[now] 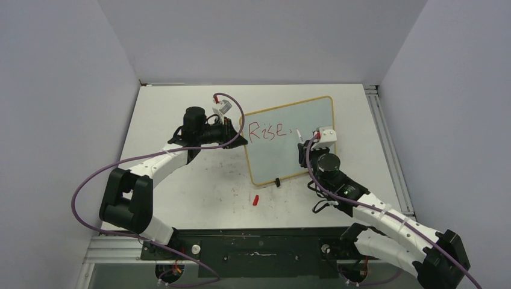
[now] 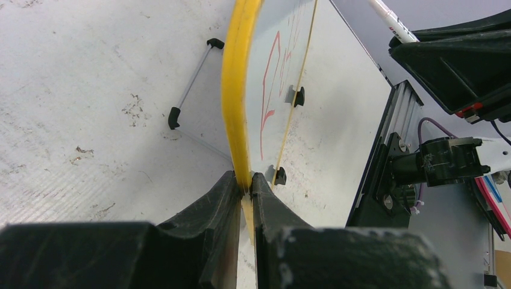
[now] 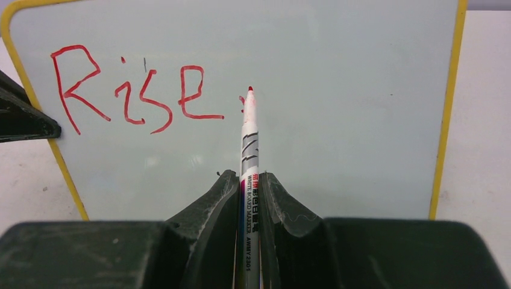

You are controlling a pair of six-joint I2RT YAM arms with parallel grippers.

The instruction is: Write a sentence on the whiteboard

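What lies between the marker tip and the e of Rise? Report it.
Right wrist view: a small red comma stroke just left of the marker tip, otherwise bare whiteboard up to the e.

Red handwriting on the whiteboard (image 3: 337, 72) read "Rise", and the sentence (image 3: 132, 93) ran no further than a small comma-like mark by the pen tip. The marker (image 3: 249, 150) carried printed capitals, "WHITE BOARD MARKER", then a code that looked like "AWMY 2301"; the characters above it were unreadable.
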